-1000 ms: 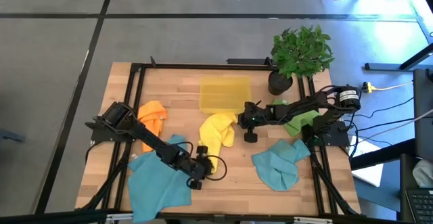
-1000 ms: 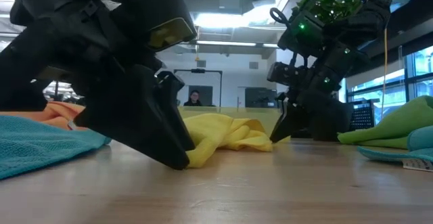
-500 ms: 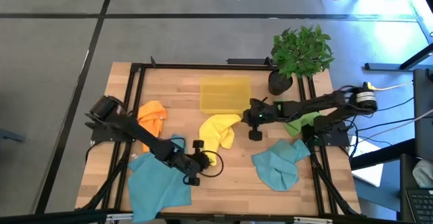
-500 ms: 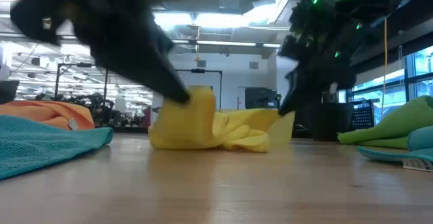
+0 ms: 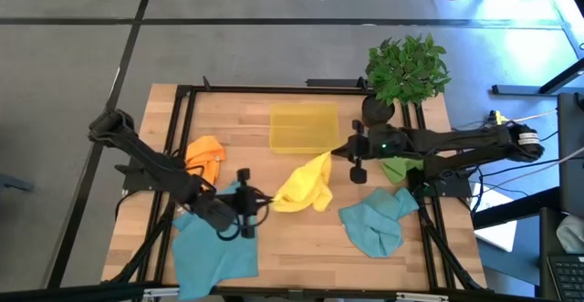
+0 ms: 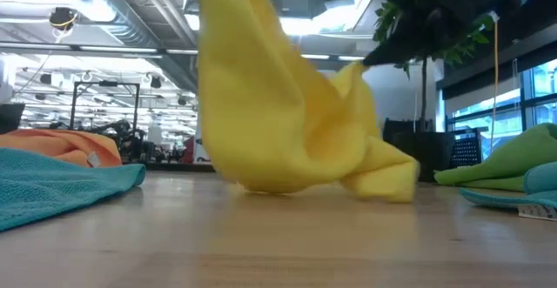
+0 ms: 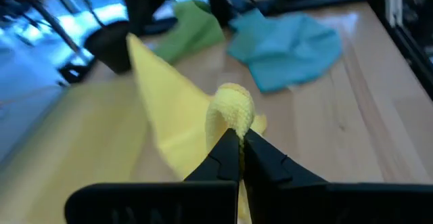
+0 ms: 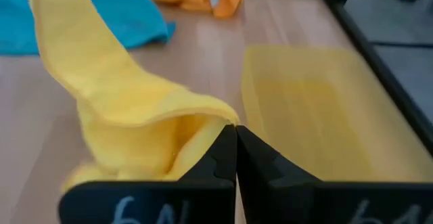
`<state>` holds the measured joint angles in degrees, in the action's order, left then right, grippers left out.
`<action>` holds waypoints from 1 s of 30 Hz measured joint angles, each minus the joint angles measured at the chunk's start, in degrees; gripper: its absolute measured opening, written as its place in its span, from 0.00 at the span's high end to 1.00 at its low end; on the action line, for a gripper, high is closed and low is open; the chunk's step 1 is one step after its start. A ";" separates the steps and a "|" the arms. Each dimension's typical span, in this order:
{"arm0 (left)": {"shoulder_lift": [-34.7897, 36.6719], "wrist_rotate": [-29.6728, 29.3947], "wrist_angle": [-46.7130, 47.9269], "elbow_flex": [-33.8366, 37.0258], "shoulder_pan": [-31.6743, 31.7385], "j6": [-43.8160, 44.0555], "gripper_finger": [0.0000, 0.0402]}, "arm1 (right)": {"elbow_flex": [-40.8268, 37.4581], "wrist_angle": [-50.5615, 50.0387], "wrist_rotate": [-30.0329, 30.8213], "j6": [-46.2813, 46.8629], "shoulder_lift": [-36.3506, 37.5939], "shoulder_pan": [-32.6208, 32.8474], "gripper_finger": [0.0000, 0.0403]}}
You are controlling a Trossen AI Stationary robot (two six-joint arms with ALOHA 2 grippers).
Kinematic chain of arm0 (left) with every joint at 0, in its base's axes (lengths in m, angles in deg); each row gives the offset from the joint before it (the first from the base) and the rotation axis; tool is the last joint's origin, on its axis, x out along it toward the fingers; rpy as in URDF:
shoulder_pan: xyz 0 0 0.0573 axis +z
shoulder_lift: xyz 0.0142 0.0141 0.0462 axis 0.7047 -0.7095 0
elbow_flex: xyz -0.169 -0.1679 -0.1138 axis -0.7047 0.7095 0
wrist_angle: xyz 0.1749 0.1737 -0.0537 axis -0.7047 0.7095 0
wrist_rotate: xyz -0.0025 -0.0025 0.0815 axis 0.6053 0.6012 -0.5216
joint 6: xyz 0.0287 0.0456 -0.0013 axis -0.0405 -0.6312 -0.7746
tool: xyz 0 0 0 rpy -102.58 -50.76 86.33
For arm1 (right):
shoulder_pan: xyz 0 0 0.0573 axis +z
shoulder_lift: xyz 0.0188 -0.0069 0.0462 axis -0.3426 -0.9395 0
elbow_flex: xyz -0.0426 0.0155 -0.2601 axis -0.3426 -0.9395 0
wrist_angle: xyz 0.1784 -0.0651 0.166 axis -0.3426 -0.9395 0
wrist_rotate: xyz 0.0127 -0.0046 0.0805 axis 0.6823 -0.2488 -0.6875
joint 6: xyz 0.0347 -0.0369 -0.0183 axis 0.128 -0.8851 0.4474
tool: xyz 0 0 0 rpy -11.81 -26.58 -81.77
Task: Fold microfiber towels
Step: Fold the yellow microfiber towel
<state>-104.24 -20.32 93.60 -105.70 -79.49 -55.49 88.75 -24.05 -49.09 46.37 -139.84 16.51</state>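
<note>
The left tool point(image 7: 238, 158) is pinched tight on one corner of the yellow towel point(image 5: 306, 183); a small roll of nubby yellow pile bulges just above its tips. The right tool point(image 8: 233, 145) is likewise clamped on the opposite corner, with the cloth folding into a soft loop ahead of its fingers. Between the two tools the towel hangs lifted and stretched, sagging in the middle, its lowest folds touching the surface point(image 5: 310, 234) near the centre. In the low view it rises as a tall draped sheet point(image 6: 287, 114) with a bunched lobe at its base.

In the high view the left tool point(image 5: 251, 202) sits over the near left part of the surface, above the edge of a large teal towel point(image 5: 212, 247) that lies spread flat. The right tool point(image 5: 351, 153) is beside the bin point(image 5: 304, 127), a flat translucent yellow rectangle of rigid plastic. A crumpled orange towel point(image 5: 205, 156) lies to the left, a second teal towel point(image 5: 376, 222) lies rumpled at the near right, and a green towel point(image 5: 401, 167) is bunched at the right edge under the right arm. A leafy potted plant point(image 5: 406, 69) stands at the far right corner.
</note>
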 joint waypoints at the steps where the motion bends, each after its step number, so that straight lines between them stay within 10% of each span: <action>1: 1.11 -1.57 0.04 0.00 -0.32 -0.44 1.00 | 0.00 0.04 0.00 -0.10 0.92 0.00 0.99; 15: 11.94 -18.94 -0.13 -0.04 -1.63 -1.82 1.00 | 0.00 0.94 1.84 1.95 10.33 0.02 0.99; 30: 12.07 -4.36 -0.52 -0.04 -2.04 11.16 1.00 | -0.02 -0.60 2.12 8.07 12.64 5.93 0.99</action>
<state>-92.17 -24.67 93.08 -105.74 -81.53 -44.33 88.73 -24.65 -46.97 54.44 -127.20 22.44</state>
